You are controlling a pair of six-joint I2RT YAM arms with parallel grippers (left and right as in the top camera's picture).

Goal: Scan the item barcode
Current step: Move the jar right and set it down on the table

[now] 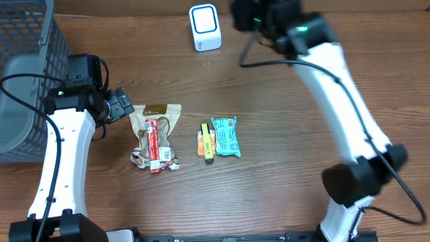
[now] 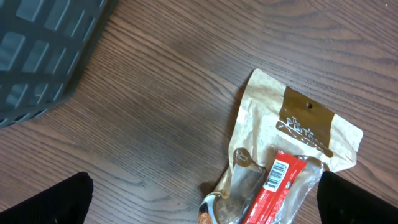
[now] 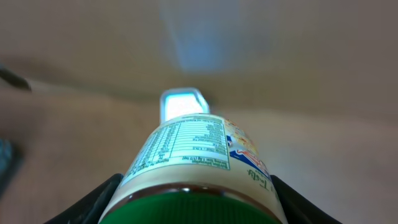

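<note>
Fingers point(image 3: 93, 204) of the right gripper point(image 3: 198, 208) are seen part-open and closed on a round cream-labelled plastic bottle with a green cap point(image 3: 198, 155), taken near the cap end. The bottle is held off the wooden table point(image 1: 282, 101) at its far side, nose toward the white box-shaped barcode scanner point(image 3: 183, 103).

Handling, as judged: body stiff and smooth, the glossy label likely slippery, fair weight if full. A hold at the cap shoulder looks sound. Rolling between the jaws is to be watched, since the barcode must be turned to the scanner. Only a nutrition panel and part of a coloured label are made out on the face shown.

Left gripper point(image 1: 121, 104) is spread wide and holds nothing, above a brown paper snack pouch point(image 2: 298, 130).

Views: the bottle is shown only by the right wrist camera; overhead it is hidden by the arm. Only overhead is the scanner placed against the whole table.
</note>
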